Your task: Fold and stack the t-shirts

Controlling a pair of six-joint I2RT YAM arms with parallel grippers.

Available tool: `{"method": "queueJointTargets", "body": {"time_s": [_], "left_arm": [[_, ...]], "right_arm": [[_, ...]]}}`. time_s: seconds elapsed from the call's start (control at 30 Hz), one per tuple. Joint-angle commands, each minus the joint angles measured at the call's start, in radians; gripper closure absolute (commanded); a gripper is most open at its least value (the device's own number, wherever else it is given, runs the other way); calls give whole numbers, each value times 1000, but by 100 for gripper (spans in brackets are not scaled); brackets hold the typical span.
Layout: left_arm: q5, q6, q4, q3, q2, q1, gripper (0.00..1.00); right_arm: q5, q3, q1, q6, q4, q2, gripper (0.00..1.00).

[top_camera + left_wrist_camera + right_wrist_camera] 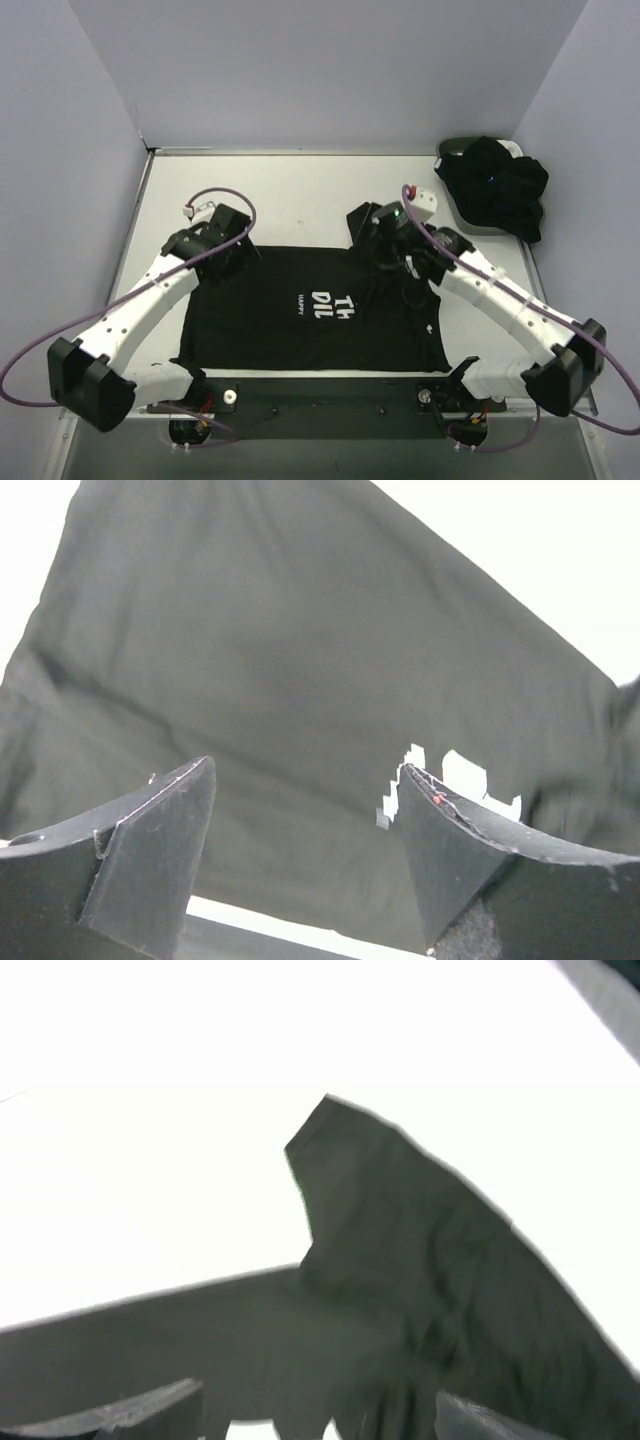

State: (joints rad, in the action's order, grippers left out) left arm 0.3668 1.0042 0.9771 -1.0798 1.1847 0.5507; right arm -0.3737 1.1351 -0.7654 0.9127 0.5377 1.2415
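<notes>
A pale grey table [300, 190] sits inside a three-sided booth of plain lavender-grey walls: a back wall [330, 70], a left wall [60, 200] and a right wall [600, 150]. A dark strip [330, 393] runs along the table's near edge. The light is soft and even; in the wrist views the tabletop washes out to white.

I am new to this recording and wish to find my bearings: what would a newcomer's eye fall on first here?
First comes the black t-shirt, spread flat in the middle of the pale table, with white lettering on its chest. The left claw and the right claw both stand open over its far edge. A dark heap of clothes spills out of the basket in the far right corner.
</notes>
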Motion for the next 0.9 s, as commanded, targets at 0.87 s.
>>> {"method": "queueJointTargets", "body": {"time_s": [0.87], "left_arm": [[-313,-231,-339,-178,564,-480,18]], "right_arm": [[801,772,514,-232,-266,1006,12]]}}
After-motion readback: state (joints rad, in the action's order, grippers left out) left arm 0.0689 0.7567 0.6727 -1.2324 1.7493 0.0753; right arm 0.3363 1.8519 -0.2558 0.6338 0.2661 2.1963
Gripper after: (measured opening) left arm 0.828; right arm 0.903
